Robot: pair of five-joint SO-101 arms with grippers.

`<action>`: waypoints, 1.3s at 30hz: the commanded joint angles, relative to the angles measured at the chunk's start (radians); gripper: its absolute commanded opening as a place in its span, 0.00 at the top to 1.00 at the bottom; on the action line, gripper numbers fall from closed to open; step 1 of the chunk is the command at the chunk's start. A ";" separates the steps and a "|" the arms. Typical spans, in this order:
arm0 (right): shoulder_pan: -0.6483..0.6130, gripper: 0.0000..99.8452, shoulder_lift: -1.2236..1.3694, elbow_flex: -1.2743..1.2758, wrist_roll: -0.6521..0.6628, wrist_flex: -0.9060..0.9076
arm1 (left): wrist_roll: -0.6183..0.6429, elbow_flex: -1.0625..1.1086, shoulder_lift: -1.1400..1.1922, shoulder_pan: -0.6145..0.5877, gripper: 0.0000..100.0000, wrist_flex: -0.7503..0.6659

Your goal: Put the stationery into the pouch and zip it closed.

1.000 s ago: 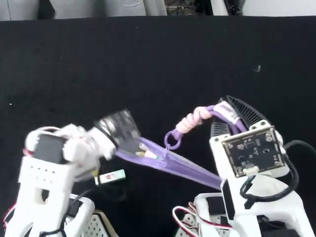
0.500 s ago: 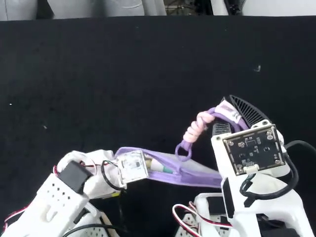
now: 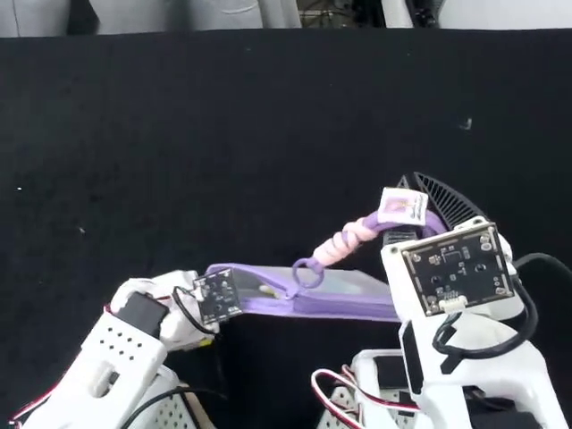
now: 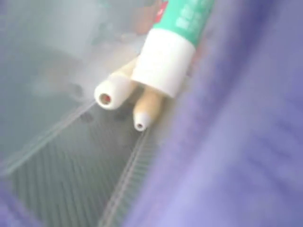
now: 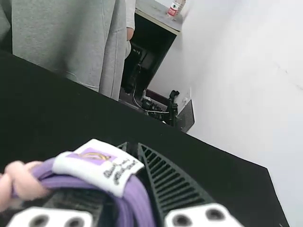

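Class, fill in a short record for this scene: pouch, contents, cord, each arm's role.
pouch: purple fabric pouch stretched between both arms over black table
contents: green-and-white capped tube, cream pen ends inside
cord: pink coiled cord with purple ring
right pincer: shut on the pouch's labelled end
left arm: at the opposite end

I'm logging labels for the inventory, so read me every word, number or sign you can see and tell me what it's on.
White tag on the purple pouch: dark script print, too blurred to read.
Green-and-white pen inside the pouch: white lettering, blurred, unreadable.
Circuit board on the right arm's wrist: markings too small to read.
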 commanded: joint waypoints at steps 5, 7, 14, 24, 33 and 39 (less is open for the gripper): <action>0.017 0.99 0.012 -0.004 -0.005 -0.021 | -0.071 0.081 0.005 -0.015 0.84 -0.106; 0.015 0.99 0.012 -0.004 -0.005 -0.021 | -0.074 0.081 0.005 -0.015 0.84 -0.106; 0.015 0.99 0.012 -0.004 -0.005 -0.023 | -0.112 0.087 0.005 -0.015 0.85 -0.104; 0.018 0.99 0.012 -0.002 -0.005 -0.026 | -0.155 0.077 -0.006 -0.015 0.97 -0.041; 0.018 0.99 0.012 -0.002 -0.005 -0.025 | -0.089 -0.183 -0.008 -0.093 0.97 0.095; 0.018 0.99 0.012 0.013 -0.003 -0.028 | -0.091 -0.449 -0.008 -0.148 0.97 0.290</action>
